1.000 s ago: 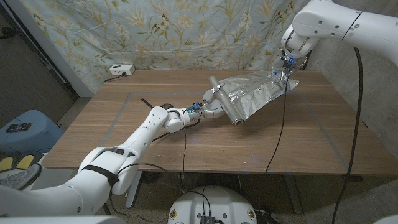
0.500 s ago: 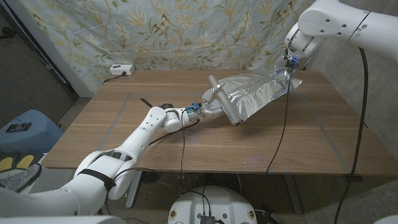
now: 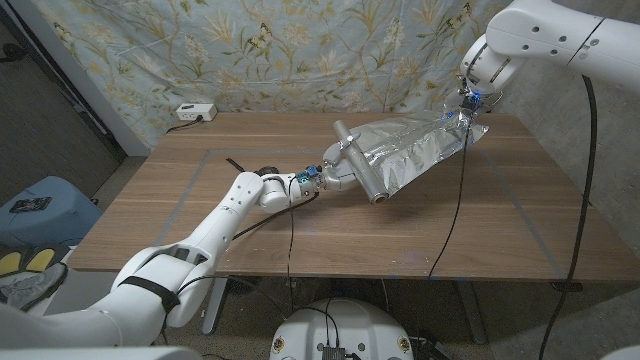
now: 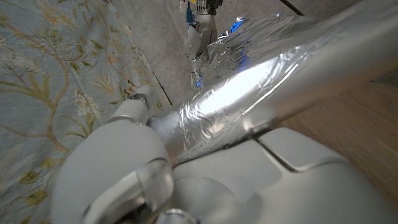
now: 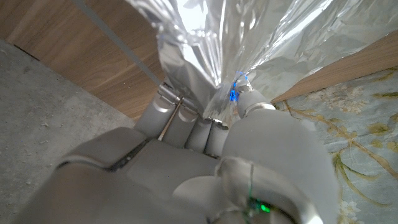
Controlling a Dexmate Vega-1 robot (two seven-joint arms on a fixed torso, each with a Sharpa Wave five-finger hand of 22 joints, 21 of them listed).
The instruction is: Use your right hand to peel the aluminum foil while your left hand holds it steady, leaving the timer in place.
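while the left hand grips the foil roll low over the wooden surface, the right hand pinches the far edge of the aluminum foil sheet — pulled taut, raised off the wood.

I count one roll of aluminum foil, with one sheet pulled off it across one wooden table. I see one white power strip at the far edge, and my two hands: left hand, right hand.
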